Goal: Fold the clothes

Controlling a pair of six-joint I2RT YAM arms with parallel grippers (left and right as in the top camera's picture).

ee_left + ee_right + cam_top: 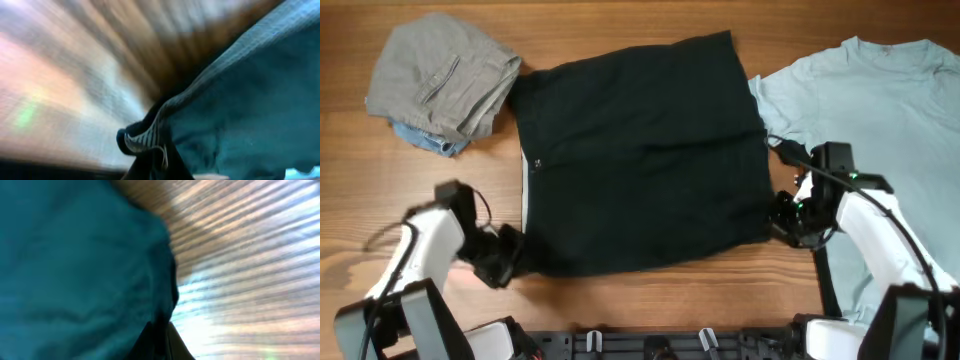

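Laid flat on the wooden surface (620,20): large plain black fabric shorts (645,160). Left gripper (508,258) clamps their near-left corner; right gripper (786,225) clamps the near-right corner.

Wooden table (620,20), warm brown, grain run lengthwise, lit brightly from above, pale glare streaked across it in both blurred wrist views

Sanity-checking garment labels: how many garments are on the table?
4: black shorts centre, light blue T-shirt right, grey piece top left, blue piece under it. More may be hidden.
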